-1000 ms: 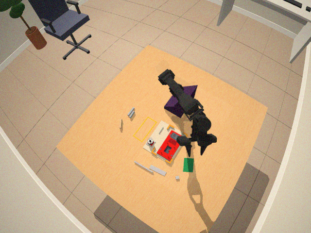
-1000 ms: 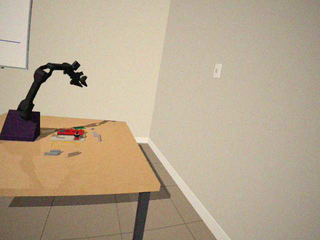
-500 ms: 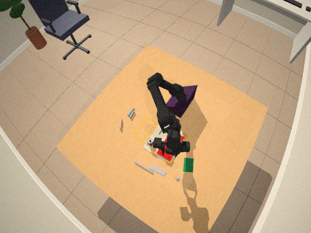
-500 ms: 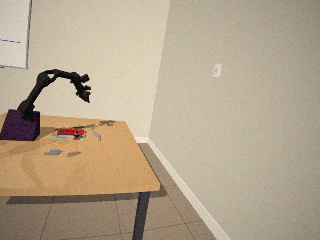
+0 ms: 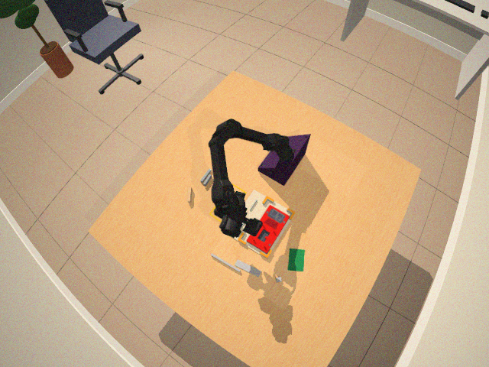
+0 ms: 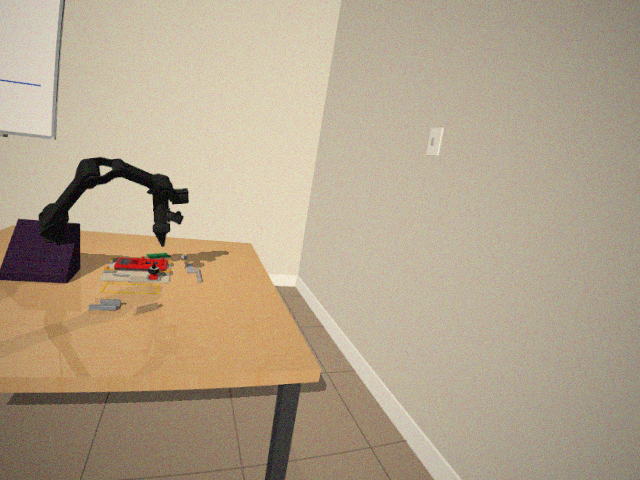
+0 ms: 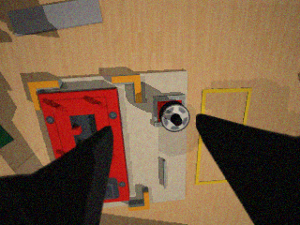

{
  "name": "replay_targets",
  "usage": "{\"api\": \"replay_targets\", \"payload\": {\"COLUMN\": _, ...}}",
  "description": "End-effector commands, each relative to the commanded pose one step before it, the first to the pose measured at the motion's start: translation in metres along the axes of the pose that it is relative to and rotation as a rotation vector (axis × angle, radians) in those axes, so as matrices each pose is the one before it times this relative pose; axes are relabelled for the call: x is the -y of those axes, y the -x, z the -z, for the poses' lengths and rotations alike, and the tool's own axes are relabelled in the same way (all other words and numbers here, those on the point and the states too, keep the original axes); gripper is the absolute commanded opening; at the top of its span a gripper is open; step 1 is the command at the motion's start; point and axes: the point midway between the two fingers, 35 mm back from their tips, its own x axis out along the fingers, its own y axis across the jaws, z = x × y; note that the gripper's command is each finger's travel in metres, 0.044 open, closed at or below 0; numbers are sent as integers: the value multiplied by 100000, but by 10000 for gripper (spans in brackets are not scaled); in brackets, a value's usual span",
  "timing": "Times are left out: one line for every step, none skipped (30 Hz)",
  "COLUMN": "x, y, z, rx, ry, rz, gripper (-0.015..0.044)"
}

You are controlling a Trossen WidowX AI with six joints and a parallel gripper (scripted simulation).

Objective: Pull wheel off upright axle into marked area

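Note:
The wheel [image 6: 153, 269] [image 7: 169, 123], pale with dark openings, sits on the upright axle [image 7: 176, 119], whose dark top shows at its middle. Both stand over a small red and grey mount on the pale board [image 7: 142, 164] [image 6: 113, 279]. The marked area is a yellow outline [image 7: 227, 89] [image 6: 131, 293] on the table beside the board; nothing lies in it. My gripper [image 7: 155, 126] [image 6: 162, 244] is open and empty, pointing down above the board. In the wrist view the wheel lies between the fingertips, nearer the right one. The arm hides the wheel in the top view.
A red panel [image 5: 276, 228] [image 7: 44, 100] lies on the board between orange corner brackets. A green block [image 5: 296, 259] [image 6: 158, 255] lies beyond it. Grey bars [image 5: 247, 267] [image 6: 199, 274] and a grey piece [image 5: 206, 177] [image 6: 105, 304] lie around the board. The arm stands on a purple block [image 5: 272, 170] [image 6: 41, 253].

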Motion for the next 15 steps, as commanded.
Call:
{"api": "replay_targets", "payload": {"x": 2759, "y": -2159, "z": 2243, "rx": -10447, "ry": -7715, "rz": 2383, "gripper": 300}}
{"api": "replay_targets", "payload": {"x": 147, "y": -118, "z": 88, "rx": -529, "ry": -422, "rz": 102, "gripper": 300}}
{"api": "replay_targets", "payload": {"x": 0, "y": 0, "z": 0, "rx": 0, "ry": 0, "rz": 0, "gripper": 300}}
{"api": "replay_targets", "payload": {"x": 0, "y": 0, "z": 0, "rx": 0, "ry": 0, "rz": 0, "gripper": 300}}
{"api": "replay_targets", "payload": {"x": 0, "y": 0, "z": 0, "rx": 0, "ry": 0, "rz": 0, "gripper": 300}}
{"api": "replay_targets", "payload": {"x": 79, "y": 0, "z": 86, "rx": -4, "ry": 4, "rz": 3, "gripper": 300}}
{"api": "replay_targets", "payload": {"x": 168, "y": -2, "z": 127, "rx": -5, "ry": 6, "rz": 7, "gripper": 300}}
{"api": "replay_targets", "payload": {"x": 229, "y": -3, "z": 176, "rx": -8, "ry": 8, "rz": 10, "gripper": 300}}
{"api": "replay_targets", "payload": {"x": 106, "y": -2, "z": 83, "rx": -4, "ry": 4, "rz": 5, "gripper": 300}}
{"api": "replay_targets", "payload": {"x": 0, "y": 0, "z": 0, "rx": 0, "ry": 0, "rz": 0, "gripper": 300}}
{"api": "replay_targets", "payload": {"x": 0, "y": 0, "z": 0, "rx": 0, "ry": 0, "rz": 0, "gripper": 300}}
{"api": "replay_targets", "payload": {"x": 0, "y": 0, "z": 0, "rx": 0, "ry": 0, "rz": 0, "gripper": 300}}
{"api": "replay_targets", "payload": {"x": 0, "y": 0, "z": 0, "rx": 0, "ry": 0, "rz": 0, "gripper": 300}}
{"api": "replay_targets", "payload": {"x": -6, "y": -122, "z": -13, "rx": 2, "ry": 1, "rz": -11, "gripper": 300}}
{"api": "replay_targets", "payload": {"x": -11, "y": -249, "z": -25, "rx": 4, "ry": 1, "rz": -22, "gripper": 300}}
